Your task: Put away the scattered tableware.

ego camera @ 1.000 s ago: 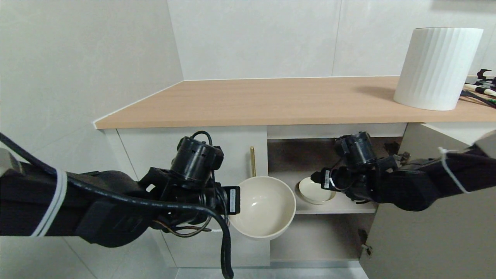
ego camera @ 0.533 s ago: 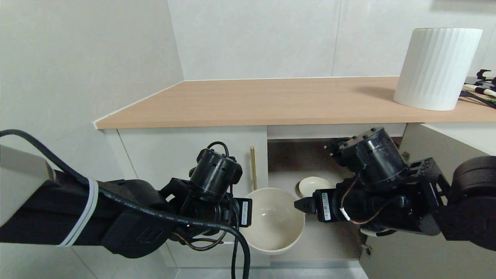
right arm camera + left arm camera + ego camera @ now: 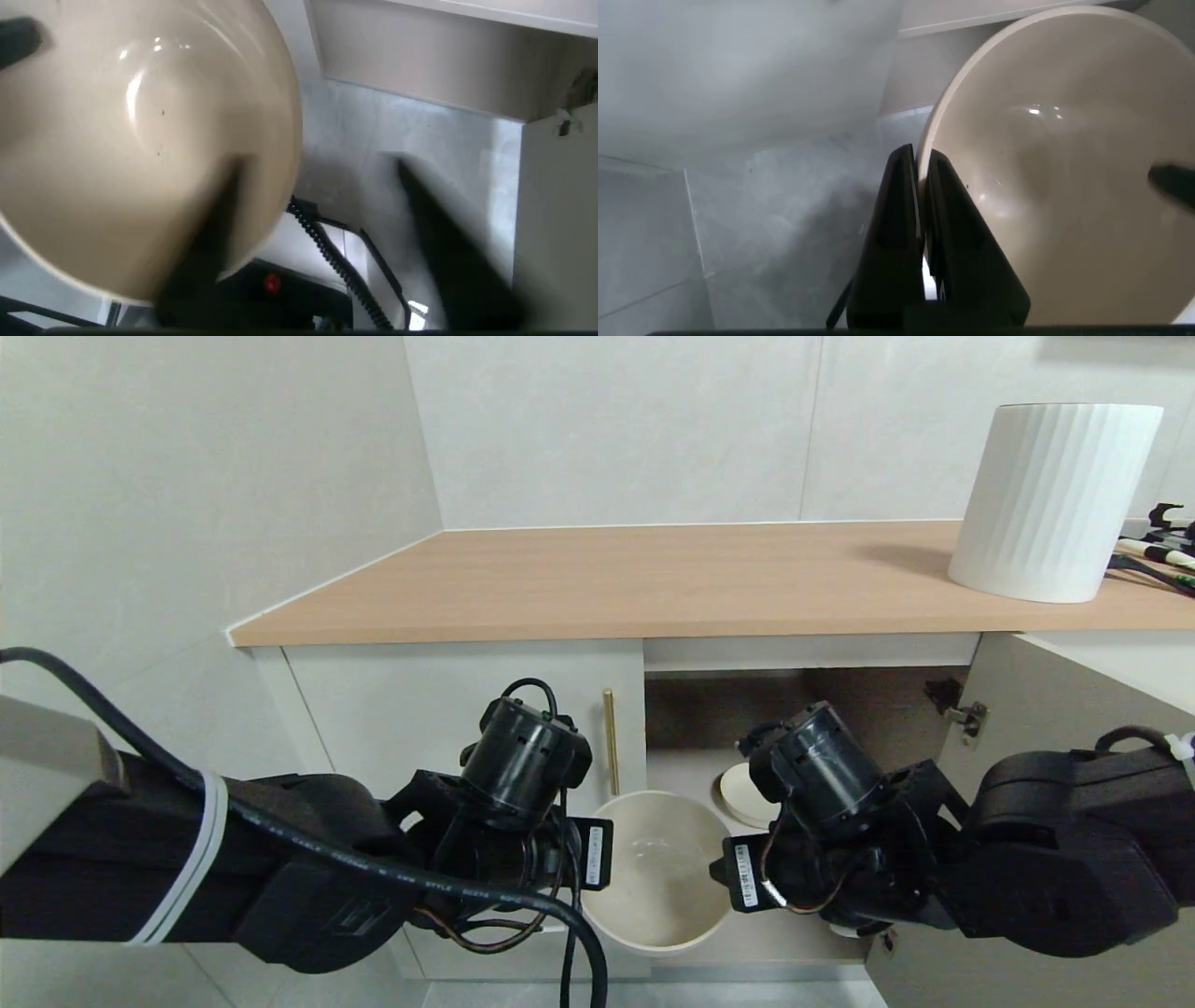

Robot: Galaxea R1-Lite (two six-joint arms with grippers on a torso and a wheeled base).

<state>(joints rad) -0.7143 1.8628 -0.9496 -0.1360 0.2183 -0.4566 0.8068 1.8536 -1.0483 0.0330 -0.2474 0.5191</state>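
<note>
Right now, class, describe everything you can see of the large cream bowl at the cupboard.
The cream bowl is large, round, deep and glossy, like glazed ceramic, and empty. It hangs mouth up before the open cupboard. The left hand is shut on its rim; the right hand is open, astride the opposite rim.

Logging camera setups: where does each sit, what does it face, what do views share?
Head: on the head, facing down at the open cabinet; left arm and right arm show.
Left wrist: along the left gripper, shut on the bowl rim.
Right wrist: past the open right gripper, down at the floor.
Shared: the bowl, all views.
</note>
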